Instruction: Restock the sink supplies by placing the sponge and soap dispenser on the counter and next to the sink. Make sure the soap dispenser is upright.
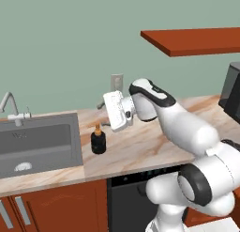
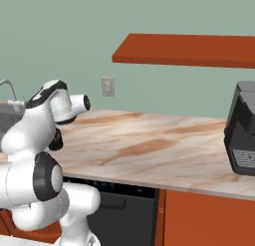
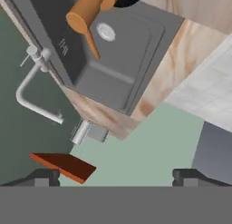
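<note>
The jaws stand spread wide and empty, clear of the upright soap dispenser (image 1: 98,142), which stands just below and beside them on the bench (image 1: 140,146), close to the right rim of the sink (image 1: 77,137).

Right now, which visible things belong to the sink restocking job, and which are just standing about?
Job:
- soap dispenser, upright on the counter right of the sink
- gripper, open, holding nothing

Standing about:
- faucet
- coffee machine
- wall shelf
- wall outlet
- dishwasher under the counter
</note>
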